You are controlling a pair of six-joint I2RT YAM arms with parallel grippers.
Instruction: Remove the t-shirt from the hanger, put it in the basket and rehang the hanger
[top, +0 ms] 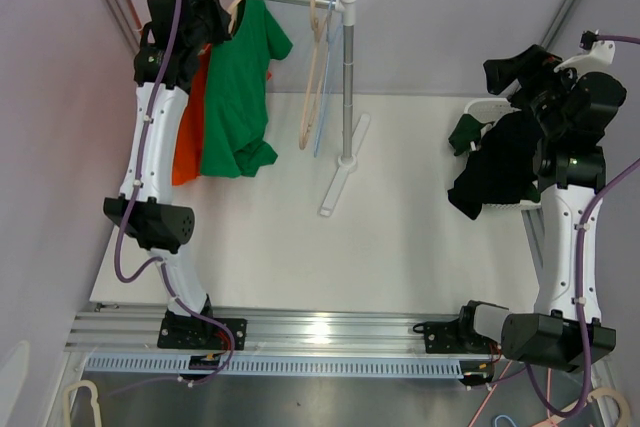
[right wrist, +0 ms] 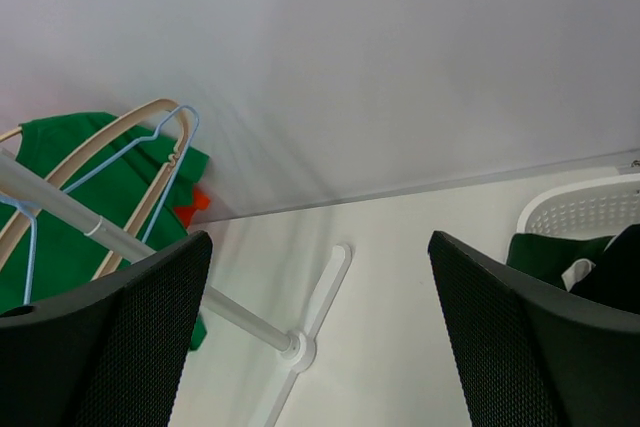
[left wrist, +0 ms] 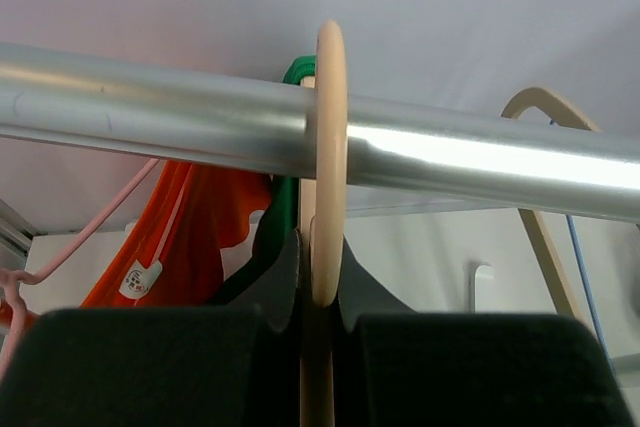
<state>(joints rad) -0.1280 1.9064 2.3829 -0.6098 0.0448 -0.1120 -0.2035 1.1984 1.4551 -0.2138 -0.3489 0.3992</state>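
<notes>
Left end effector (left wrist: 322, 299) is clamped onto the wooden hanger (left wrist: 328, 147) just below its hook, which loops over the rail (left wrist: 150, 112). The green t-shirt (top: 238, 87) hangs on that hanger, right beside an orange shirt (top: 188, 137). Right end effector (right wrist: 318, 243) is wide open with nothing in it, over the counter (top: 400, 237) near the white basket (right wrist: 580, 209).

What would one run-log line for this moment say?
left claw: shut on wooden hanger, hook over rail | green t-shirt: on hanger, not removed | right claw: open, empty
</notes>
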